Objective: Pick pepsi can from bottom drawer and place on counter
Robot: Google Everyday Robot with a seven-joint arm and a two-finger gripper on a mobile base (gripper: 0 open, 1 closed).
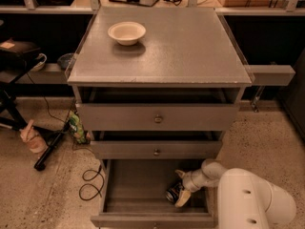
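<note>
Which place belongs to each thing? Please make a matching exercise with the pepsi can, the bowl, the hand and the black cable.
Things:
1. pepsi can
2. bowl
3. hand
4. black cable

Places:
A. on the counter, back left
B. on the floor, at the left
C. inside the open bottom drawer, near its right wall
D. at the end of the white arm, reaching down to the can

Pairs: 1-C, 2-A, 3-D, 4-B

Probably a lab: loose cables (90, 184) lie on speckled floor (38, 199) by the counter's (190, 51) left edge; the gripper (180, 190) is at the bottom drawer's (138, 185) right front corner.
</note>
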